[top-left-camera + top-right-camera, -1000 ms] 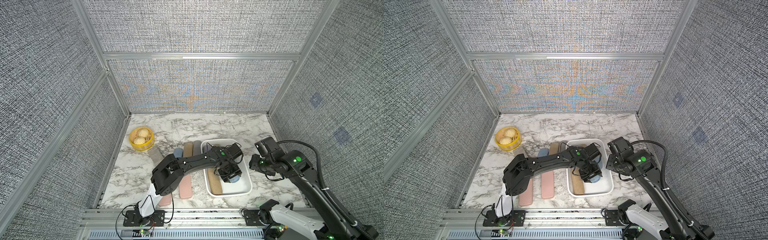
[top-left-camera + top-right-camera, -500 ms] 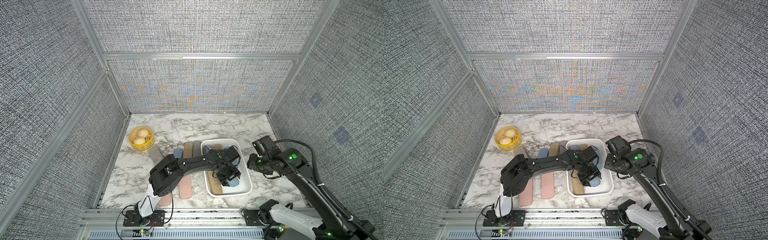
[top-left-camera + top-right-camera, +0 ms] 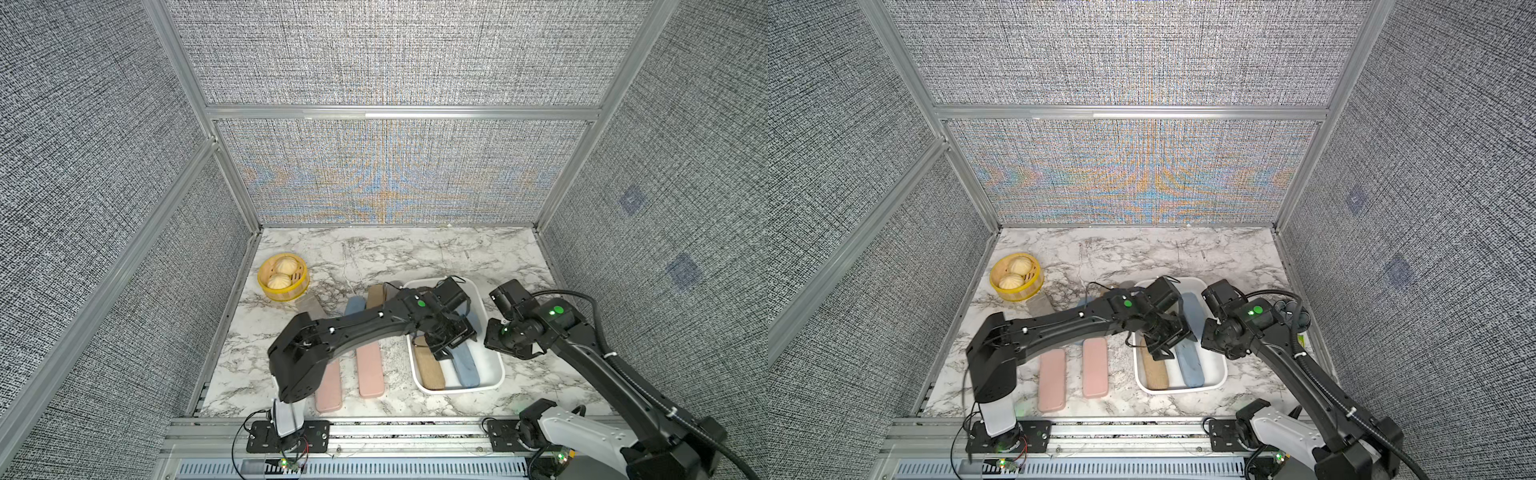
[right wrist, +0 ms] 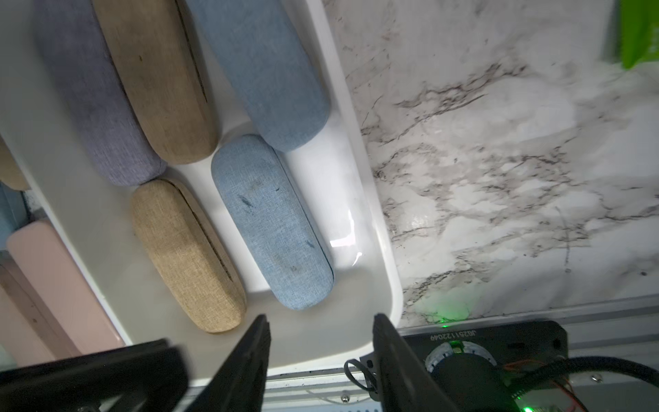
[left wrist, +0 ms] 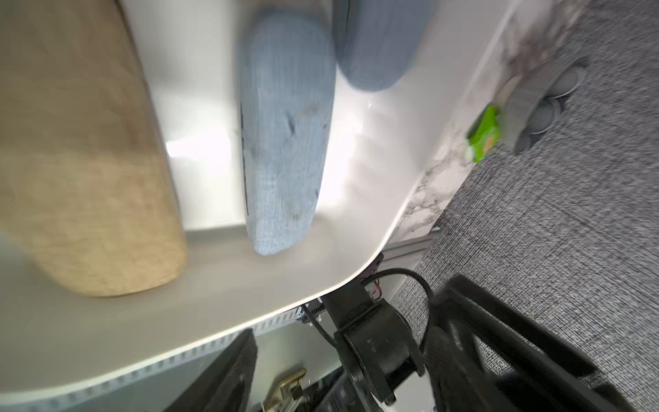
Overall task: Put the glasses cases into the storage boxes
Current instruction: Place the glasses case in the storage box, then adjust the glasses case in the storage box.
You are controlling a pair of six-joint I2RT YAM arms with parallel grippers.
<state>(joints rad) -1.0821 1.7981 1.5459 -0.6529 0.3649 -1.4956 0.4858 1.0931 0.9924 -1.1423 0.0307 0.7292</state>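
The white storage box (image 3: 496, 376) sits right of centre. In it lie a tan case (image 3: 430, 368), a light blue case (image 3: 467, 368) and, behind them, another blue one (image 3: 473, 326); the right wrist view adds a lavender case (image 4: 96, 107). My left gripper (image 3: 455, 347) hovers over the light blue case (image 5: 285, 142), open with nothing between its fingers. My right gripper (image 4: 321, 342) is open and empty beside the box's right rim (image 4: 388, 285). On the table to the left lie two pink cases (image 3: 370, 370), a blue (image 3: 355, 309), a tan (image 3: 376, 295) and a grey one (image 3: 309, 309).
A yellow steamer basket (image 3: 284, 277) with buns stands at the back left. A green packet (image 4: 638, 32) lies at the table's right edge. Mesh walls close in three sides, and an aluminium rail (image 3: 395, 428) runs along the front.
My left gripper has opened, and the light blue case it held now lies in the box. The right arm has edged closer to the box's right side, its jaws a little narrower.
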